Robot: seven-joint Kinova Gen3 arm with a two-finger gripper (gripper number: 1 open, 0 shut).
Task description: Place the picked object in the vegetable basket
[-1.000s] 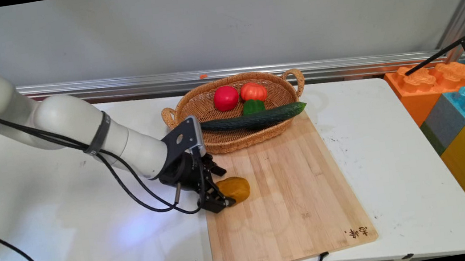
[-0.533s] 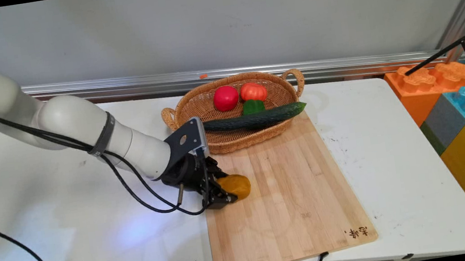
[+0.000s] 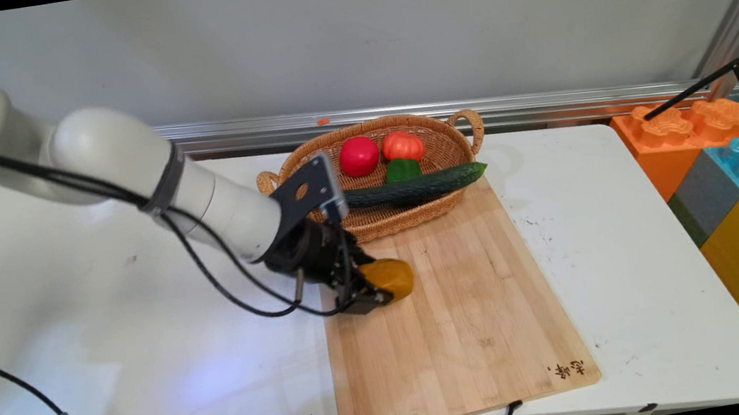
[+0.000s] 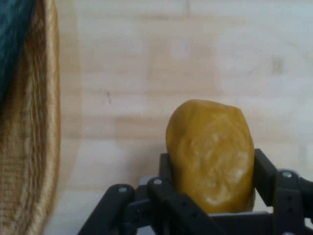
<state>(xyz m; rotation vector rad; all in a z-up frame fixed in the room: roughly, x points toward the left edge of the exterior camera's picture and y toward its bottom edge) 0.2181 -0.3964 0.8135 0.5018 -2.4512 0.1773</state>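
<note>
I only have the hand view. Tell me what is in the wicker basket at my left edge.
Observer: The main view shows the oval wicker basket holding a round red tomato, an orange ribbed tomato, a small green pepper and a long dark green cucumber.
Operator: Say how the cucumber lies.
Observer: It lies across the basket's near side, and its right tip pokes over the rim.
Operator: Place the end effector for me.
Observer: The end effector, shut on the ochre lumpy potato, is by the left edge of the wooden cutting board, towards the basket.
</note>
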